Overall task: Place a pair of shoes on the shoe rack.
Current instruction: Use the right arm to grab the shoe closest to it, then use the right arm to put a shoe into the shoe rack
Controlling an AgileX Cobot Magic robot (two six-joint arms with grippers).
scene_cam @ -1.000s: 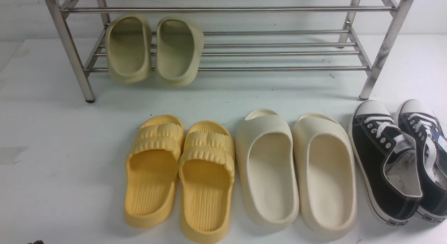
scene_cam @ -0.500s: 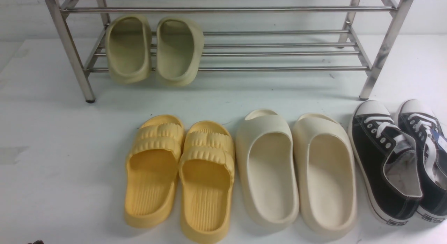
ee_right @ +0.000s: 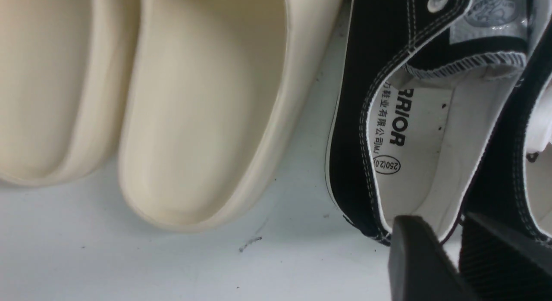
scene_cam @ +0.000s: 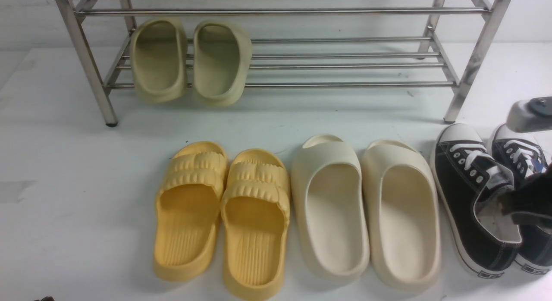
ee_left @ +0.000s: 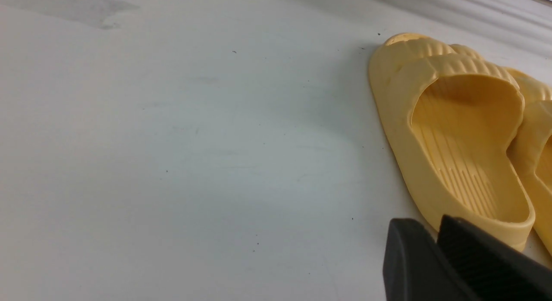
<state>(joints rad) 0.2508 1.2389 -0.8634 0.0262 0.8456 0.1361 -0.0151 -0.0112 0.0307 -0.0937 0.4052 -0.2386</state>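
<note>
Front view: a shiny stainless-steel shoe rack [scene_cam: 276, 11] of thin horizontal bars spanned the top of the frame. A pair of olive-green foam slides [scene_cam: 159, 59] rested on its lower tier at upper left. On the white counter [scene_cam: 64, 206] below stood ribbed yellow slippers [scene_cam: 254, 223], cream foam slides [scene_cam: 332, 214] and, at the lower right edge, the pair of black canvas sneakers [scene_cam: 463, 197] with white laces, off the rack. The right pincer [scene_cam: 511, 206] hung over the sneakers' heels.

Left wrist view: the left pincer [ee_left: 424, 225] had its black fingers slightly apart, empty, above the counter [ee_left: 172, 163] and near a yellow slipper's [ee_left: 453, 133] heel.

Right wrist view: the right pincer [ee_right: 435, 221] sat at one sneaker's [ee_right: 358, 120] heel rim, near a cream slide [ee_right: 207, 98]. It had not yet clamped the rim.
</note>
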